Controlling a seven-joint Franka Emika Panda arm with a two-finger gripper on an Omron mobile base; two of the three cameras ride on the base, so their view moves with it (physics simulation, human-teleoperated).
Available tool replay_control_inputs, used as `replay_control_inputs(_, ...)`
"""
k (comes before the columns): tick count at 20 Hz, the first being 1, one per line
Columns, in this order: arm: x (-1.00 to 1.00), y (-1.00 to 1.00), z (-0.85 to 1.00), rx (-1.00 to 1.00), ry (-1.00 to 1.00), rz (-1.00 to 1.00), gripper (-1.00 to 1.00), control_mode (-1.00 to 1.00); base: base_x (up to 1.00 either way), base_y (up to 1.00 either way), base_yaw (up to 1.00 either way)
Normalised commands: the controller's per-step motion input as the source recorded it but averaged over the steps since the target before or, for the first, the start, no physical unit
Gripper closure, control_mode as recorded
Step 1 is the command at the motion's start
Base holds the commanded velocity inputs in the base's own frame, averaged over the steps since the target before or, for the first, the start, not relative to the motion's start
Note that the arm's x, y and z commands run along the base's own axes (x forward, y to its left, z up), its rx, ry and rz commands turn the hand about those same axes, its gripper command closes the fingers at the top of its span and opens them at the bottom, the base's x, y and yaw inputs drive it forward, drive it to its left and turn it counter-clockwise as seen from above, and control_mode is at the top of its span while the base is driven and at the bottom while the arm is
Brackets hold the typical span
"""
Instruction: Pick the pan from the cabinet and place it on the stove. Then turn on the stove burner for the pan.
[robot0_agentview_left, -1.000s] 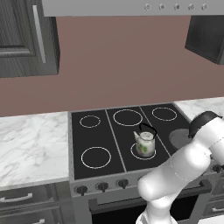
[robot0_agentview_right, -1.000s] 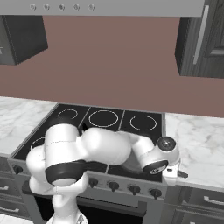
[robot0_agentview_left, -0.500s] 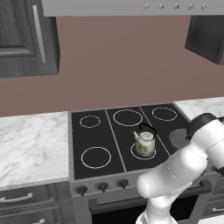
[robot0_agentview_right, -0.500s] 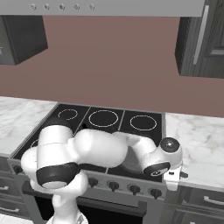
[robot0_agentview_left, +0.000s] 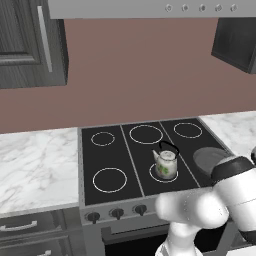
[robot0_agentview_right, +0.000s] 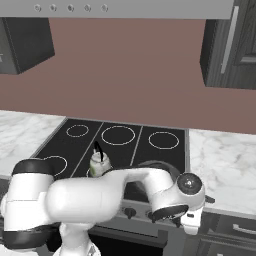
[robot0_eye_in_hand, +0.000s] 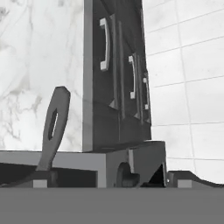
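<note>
The dark grey pan (robot0_agentview_left: 212, 160) lies on the front-right corner of the black stove (robot0_agentview_left: 114, 151), over that burner's ring. In the right base view my arm hides most of the pan (robot0_agentview_right: 159, 167). Its thin handle (robot0_eye_in_hand: 53, 126) pokes past the stove's right edge over the marble counter. My gripper (robot0_agentview_right: 192, 225) hangs low in front of the range, by the right end of the knob row. In the hand view the gripper (robot0_eye_in_hand: 113, 181) is open, with nothing between its tips and a dark knob (robot0_eye_in_hand: 125, 175) just ahead. The wall cabinet (robot0_agentview_right: 232, 45) hangs up right.
A small white floral kettle (robot0_agentview_left: 166, 163) stands on the front-centre ring. Dark knobs (robot0_agentview_left: 116, 214) line the range front. Marble counters (robot0_agentview_left: 35, 165) flank the stove. Drawer fronts with short handles (robot0_eye_in_hand: 105, 43) sit beside the range. Another wall cabinet (robot0_agentview_left: 27, 45) hangs at upper left.
My hand has sunk a little lower and forward past the stove's front edge. The pan and kettle have not moved.
</note>
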Motion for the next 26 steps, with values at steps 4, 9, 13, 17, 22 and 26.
replay_control_inputs(4,-0.32,0.48,0.16,0.0,-0.04,0.05,-1.0,-1.0,0.0,0.0,0.0)
replay_control_inputs(9,-0.3,0.33,0.15,0.02,-0.04,0.03,-1.0,-1.0,0.0,0.0,0.0)
replay_control_inputs(13,-0.44,0.17,0.14,0.08,-0.06,0.0,-1.0,-1.0,0.0,0.0,0.0)
replay_control_inputs(17,-0.46,0.11,0.16,0.11,-0.09,0.0,-1.0,-1.0,0.0,0.0,0.0)
replay_control_inputs(22,-0.38,0.1,0.25,0.14,-0.1,0.0,-1.0,-1.0,0.0,0.0,0.0)
replay_control_inputs(26,-0.29,0.09,0.09,0.26,-0.15,-0.02,-1.0,-1.0,0.0,0.0,0.0)
